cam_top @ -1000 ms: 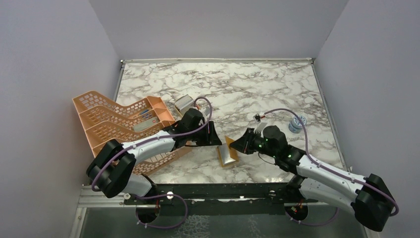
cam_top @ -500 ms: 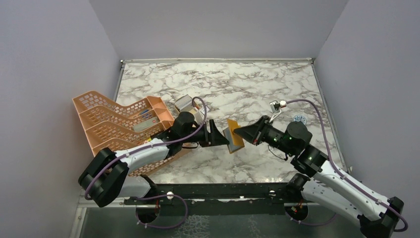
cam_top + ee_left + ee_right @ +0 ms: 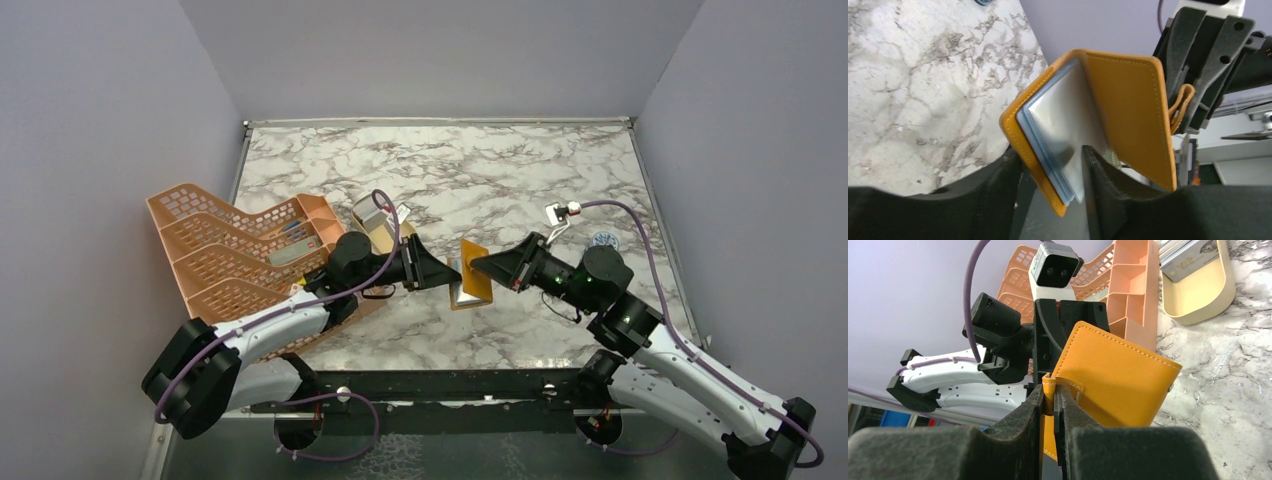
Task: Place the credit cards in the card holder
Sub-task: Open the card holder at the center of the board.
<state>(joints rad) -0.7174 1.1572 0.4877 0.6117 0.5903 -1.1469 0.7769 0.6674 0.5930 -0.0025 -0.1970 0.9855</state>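
Note:
The mustard-orange card holder [image 3: 470, 272] hangs part open above the table's middle, between the two arms. My right gripper [image 3: 480, 265] is shut on its small snap tab [image 3: 1050, 390], with the outer cover [image 3: 1118, 375] in front of it. My left gripper [image 3: 452, 278] is closing around the other flap [image 3: 1023, 135] together with its pale blue pockets. Silvery plastic sleeves lie against those pockets between my left fingers [image 3: 1098, 190]. Grey cards [image 3: 1190, 260] lie in the tan oval dish [image 3: 1208, 300].
The peach lattice rack [image 3: 230, 250] stands at the left with a grey flat item [image 3: 290, 252] in it. The tan dish [image 3: 378, 212] sits just behind my left wrist. A small blue-and-white round thing [image 3: 603, 240] lies on the marble at the right.
My right gripper lifted the card holder off the table and holds it up. My left gripper moved right to it and now has its jaws around one flap; the holder has opened.

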